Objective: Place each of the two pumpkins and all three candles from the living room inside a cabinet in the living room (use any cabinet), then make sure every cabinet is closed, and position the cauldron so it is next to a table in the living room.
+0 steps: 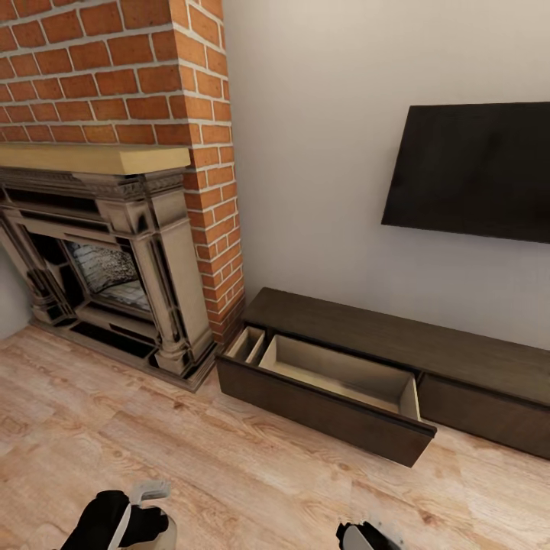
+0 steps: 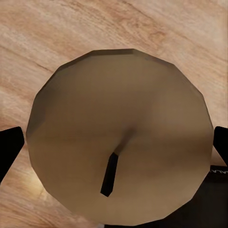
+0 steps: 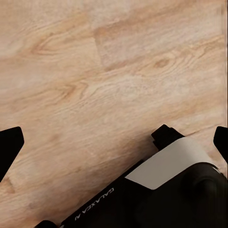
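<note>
At the far left of the head view stands a fireplace (image 1: 107, 267) with a pale mantel shelf, set in a red brick chimney (image 1: 153, 84). Low at the bottom edge, left of centre, the left gripper (image 1: 145, 519) shows as black and white parts above the wooden floor (image 1: 229, 458). In the left wrist view a candle (image 2: 118, 147), a dull olive-brown round shape with a short dark wick, sits between the two black fingertips (image 2: 9, 149) that show at either edge of the picture; the candle spans nearly the whole gap, and its sides seem to reach both fingertips, so the left gripper looks closed on it at about the candle's width, over bare floorboards. Further right in the head view, the long dark brown cabinet (image 1: 428, 359) runs along the white wall, just beside the brick chimney. Its left drawer (image 1: 336, 382) is pulled out toward the room, showing a pale wood inside, with a narrow compartment at its left end and a wide one beside it. The cabinet front to the right of it is shut. A dark television (image 1: 473, 172) hangs on the wall above. At the bottom edge, right of centre, the right gripper (image 1: 367, 535) shows in part. In the right wrist view its black fingertips (image 3: 9, 147) stand wide apart with only floor between them, well apart from the cabinet.
</note>
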Available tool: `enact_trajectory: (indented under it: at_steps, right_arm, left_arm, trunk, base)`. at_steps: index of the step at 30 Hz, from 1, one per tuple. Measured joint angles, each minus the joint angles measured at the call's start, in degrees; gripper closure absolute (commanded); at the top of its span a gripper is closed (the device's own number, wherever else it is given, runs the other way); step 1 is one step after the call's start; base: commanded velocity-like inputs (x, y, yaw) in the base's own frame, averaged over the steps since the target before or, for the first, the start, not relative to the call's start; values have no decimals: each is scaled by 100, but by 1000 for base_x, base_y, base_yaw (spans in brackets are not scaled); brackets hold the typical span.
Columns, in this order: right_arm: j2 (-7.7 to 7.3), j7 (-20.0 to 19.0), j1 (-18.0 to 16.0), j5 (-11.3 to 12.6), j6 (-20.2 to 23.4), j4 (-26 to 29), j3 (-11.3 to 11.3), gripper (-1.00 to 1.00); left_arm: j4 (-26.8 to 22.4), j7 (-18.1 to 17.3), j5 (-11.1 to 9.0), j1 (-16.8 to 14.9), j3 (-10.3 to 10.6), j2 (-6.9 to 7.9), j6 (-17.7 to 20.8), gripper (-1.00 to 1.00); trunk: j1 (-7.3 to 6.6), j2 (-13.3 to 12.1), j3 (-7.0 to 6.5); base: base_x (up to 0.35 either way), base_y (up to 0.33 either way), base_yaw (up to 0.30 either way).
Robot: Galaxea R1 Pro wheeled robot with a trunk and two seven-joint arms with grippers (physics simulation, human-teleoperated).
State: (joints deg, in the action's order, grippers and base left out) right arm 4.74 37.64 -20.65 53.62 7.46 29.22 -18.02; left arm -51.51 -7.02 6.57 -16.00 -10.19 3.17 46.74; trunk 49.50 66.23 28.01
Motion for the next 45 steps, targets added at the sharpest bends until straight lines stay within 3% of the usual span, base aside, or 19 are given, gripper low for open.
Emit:
enact_trajectory:
  at_steps: [8, 45]
  right_arm:
    - [-4, -203, 0, -178, -96, -158, 66, -100]
    - [-33, -391, 0, -136, -87, -164, 79, -100]
  left_arm:
    - [1, 1, 4, 0, 8, -3, 0, 100]
    - [-8, -8, -5, -1, 8, -1, 2, 100]
  trunk:
    - [0, 0, 0]
    - [0, 0, 0]
  base:
    - [0, 0, -38]
    - [0, 0, -277]
